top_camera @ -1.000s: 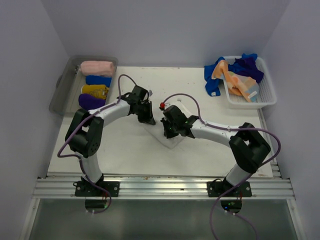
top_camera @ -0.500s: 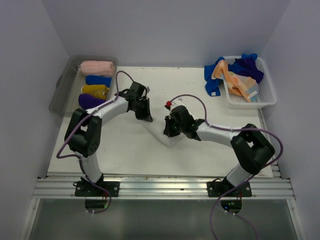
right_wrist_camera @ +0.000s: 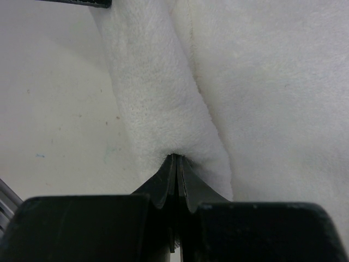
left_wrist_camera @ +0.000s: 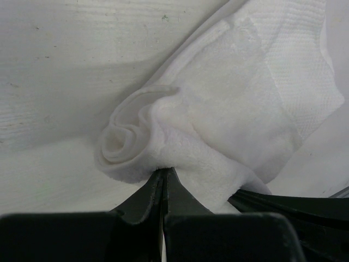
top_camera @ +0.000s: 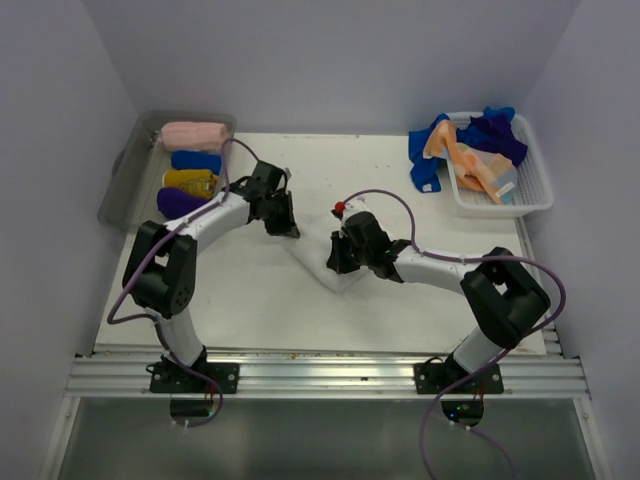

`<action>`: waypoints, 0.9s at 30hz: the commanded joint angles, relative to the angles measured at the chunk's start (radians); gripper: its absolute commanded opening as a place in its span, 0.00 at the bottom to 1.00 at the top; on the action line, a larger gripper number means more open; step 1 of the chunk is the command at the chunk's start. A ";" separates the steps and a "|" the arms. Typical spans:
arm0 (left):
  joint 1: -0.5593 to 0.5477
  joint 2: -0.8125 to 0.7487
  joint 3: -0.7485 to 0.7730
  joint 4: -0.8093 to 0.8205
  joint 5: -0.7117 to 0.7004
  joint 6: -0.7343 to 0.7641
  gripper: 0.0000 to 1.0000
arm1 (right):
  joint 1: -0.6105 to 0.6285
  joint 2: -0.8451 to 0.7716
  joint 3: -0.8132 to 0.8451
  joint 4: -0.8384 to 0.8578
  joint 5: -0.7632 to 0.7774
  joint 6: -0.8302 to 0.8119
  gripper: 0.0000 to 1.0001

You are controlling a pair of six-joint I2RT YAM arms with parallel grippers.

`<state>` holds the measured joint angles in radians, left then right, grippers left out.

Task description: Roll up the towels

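Note:
A white towel [top_camera: 318, 265] lies partly rolled on the white table, stretched between my two grippers. My left gripper [top_camera: 285, 226] is shut on the towel's far left end. In the left wrist view the jaws [left_wrist_camera: 164, 171] pinch the edge of a loose spiral roll [left_wrist_camera: 163, 136]. My right gripper [top_camera: 336, 262] is shut on the towel's near right part. In the right wrist view the jaws [right_wrist_camera: 176, 158] pinch a rolled fold of the towel [right_wrist_camera: 158, 103], with flat towel lying to its right.
A clear bin [top_camera: 125, 185] at the far left holds rolled towels: pink [top_camera: 194, 135], blue [top_camera: 196, 160], yellow [top_camera: 190, 182], purple [top_camera: 180, 203]. A white basket [top_camera: 535, 190] at the far right holds loose blue and orange towels [top_camera: 470, 150], some hanging over its left rim.
My left gripper has moved a little left and away, pulling its end of the towel. My right gripper turned a little; its jaws stay on the towel.

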<state>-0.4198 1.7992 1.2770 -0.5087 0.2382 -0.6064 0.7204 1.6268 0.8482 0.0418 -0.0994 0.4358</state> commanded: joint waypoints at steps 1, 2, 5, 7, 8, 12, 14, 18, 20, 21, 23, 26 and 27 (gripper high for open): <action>0.019 -0.005 0.038 0.021 -0.056 0.000 0.00 | -0.010 0.048 -0.052 -0.163 0.061 -0.020 0.00; 0.019 -0.006 0.035 0.027 -0.059 -0.001 0.00 | -0.010 0.047 -0.051 -0.166 0.064 -0.019 0.00; 0.019 -0.012 0.031 0.027 -0.080 -0.006 0.00 | -0.010 0.044 -0.047 -0.171 0.064 -0.019 0.00; 0.019 -0.018 0.033 0.025 -0.092 -0.003 0.00 | -0.010 0.047 -0.046 -0.171 0.064 -0.016 0.00; 0.019 -0.021 0.032 0.029 -0.094 -0.004 0.00 | -0.010 0.047 -0.046 -0.171 0.064 -0.016 0.00; 0.019 -0.049 0.018 0.059 -0.099 -0.010 0.00 | -0.010 0.050 -0.047 -0.172 0.063 -0.019 0.00; 0.019 -0.060 0.012 0.079 -0.094 -0.013 0.00 | -0.010 0.050 -0.049 -0.172 0.064 -0.019 0.00; 0.019 -0.060 0.013 0.105 -0.066 -0.016 0.00 | -0.010 0.047 -0.049 -0.175 0.066 -0.019 0.00; 0.019 -0.058 0.010 0.124 -0.056 -0.021 0.00 | -0.010 0.042 -0.049 -0.177 0.067 -0.017 0.00; 0.019 -0.054 0.010 0.128 -0.056 -0.023 0.00 | -0.010 0.042 -0.049 -0.177 0.067 -0.017 0.00; 0.019 -0.034 0.018 0.121 -0.059 -0.023 0.00 | -0.009 0.041 -0.047 -0.175 0.067 -0.016 0.00; 0.019 0.000 0.028 0.107 -0.066 -0.020 0.00 | -0.010 0.041 -0.047 -0.175 0.067 -0.014 0.00; 0.019 0.008 0.027 0.110 -0.068 -0.023 0.00 | -0.010 0.041 -0.049 -0.175 0.069 -0.017 0.00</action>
<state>-0.4122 1.7821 1.2789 -0.4488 0.1864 -0.6174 0.7204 1.6245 0.8482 0.0383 -0.0982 0.4377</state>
